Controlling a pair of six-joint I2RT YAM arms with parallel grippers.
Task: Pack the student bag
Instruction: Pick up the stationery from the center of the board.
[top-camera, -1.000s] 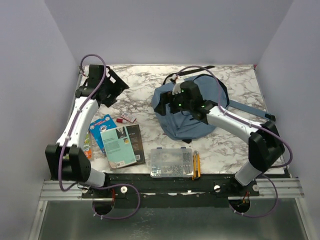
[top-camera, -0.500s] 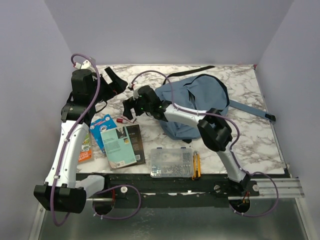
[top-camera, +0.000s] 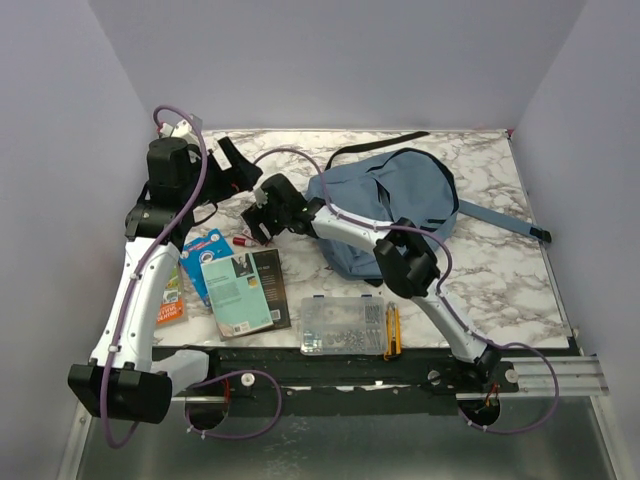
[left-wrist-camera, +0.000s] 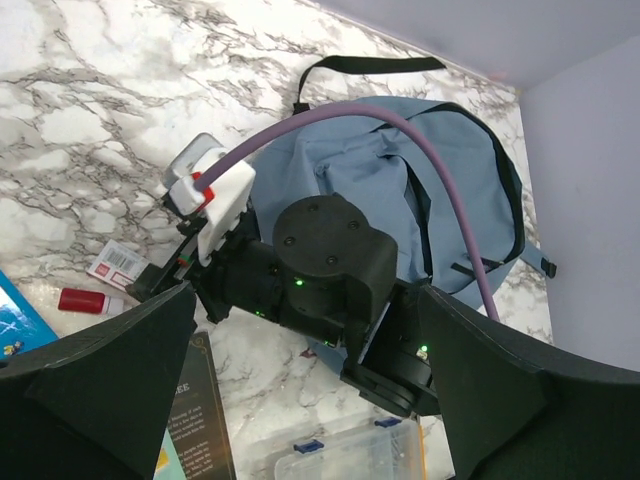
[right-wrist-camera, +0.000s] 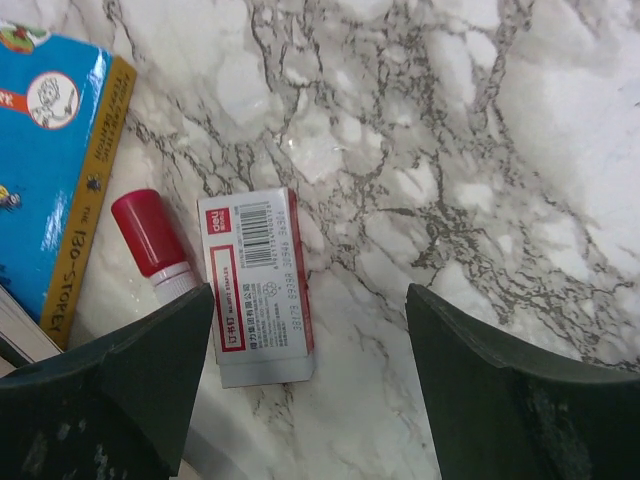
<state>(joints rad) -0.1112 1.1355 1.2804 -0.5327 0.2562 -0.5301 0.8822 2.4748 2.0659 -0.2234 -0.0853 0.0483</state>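
The student bag (top-camera: 395, 205), a blue-grey backpack, lies at the back right of the marble table; it also fills the top of the left wrist view (left-wrist-camera: 400, 170). My right gripper (top-camera: 259, 224) reaches far left and hovers open just above a small red-and-white staple box (right-wrist-camera: 255, 285) and a red-capped glue stick (right-wrist-camera: 150, 235). The box lies by the left fingertip (right-wrist-camera: 120, 385), untouched. My left gripper (top-camera: 238, 172) is raised at the back left, open and empty, looking down on the right wrist (left-wrist-camera: 330, 270).
A teal book (top-camera: 233, 291) on a dark book (top-camera: 270, 290), a blue booklet (top-camera: 203, 252) and an orange item (top-camera: 172, 295) lie front left. A clear plastic organiser (top-camera: 340, 325) and a yellow utility knife (top-camera: 392, 330) sit near the front edge.
The right arm swung from over the bag across to the left, down over the staple box. The left arm lifted and turned toward the centre. The right jaws narrowed slightly.
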